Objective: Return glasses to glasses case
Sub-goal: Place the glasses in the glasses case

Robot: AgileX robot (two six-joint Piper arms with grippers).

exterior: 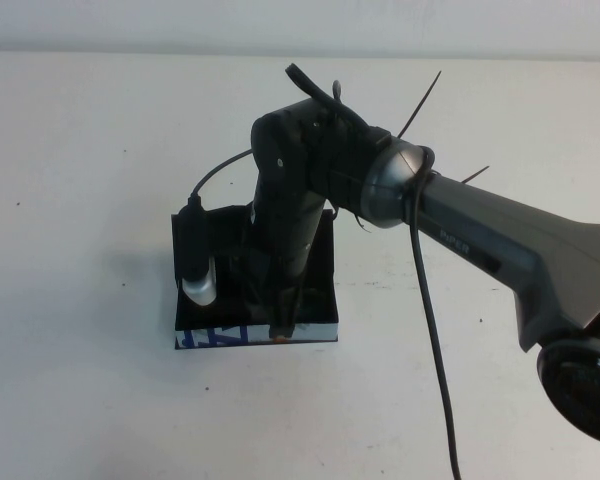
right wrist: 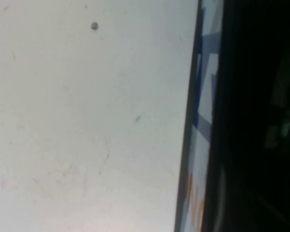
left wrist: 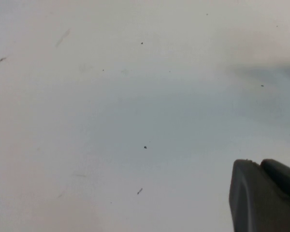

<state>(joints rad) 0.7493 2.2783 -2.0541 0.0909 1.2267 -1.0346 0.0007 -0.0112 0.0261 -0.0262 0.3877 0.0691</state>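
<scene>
The glasses case [exterior: 220,338] lies open on the white table, its black interior facing up and its light blue front with dark blue and orange marks toward me. My right gripper [exterior: 280,330] points straight down into the case near its front wall. The right wrist view shows that front wall [right wrist: 200,121] beside the dark interior. The glasses are hidden by the arm in the high view. In the right wrist view only a faint greenish glint [right wrist: 280,128] shows inside the case. My left gripper [left wrist: 262,166] hangs over bare table with its fingers together, and is out of the high view.
The white table [exterior: 80,200] surrounds the case on all sides. A black cable [exterior: 430,330] hangs from the right arm down toward the table's near edge. The wrist camera [exterior: 198,270] sits just over the case's left side.
</scene>
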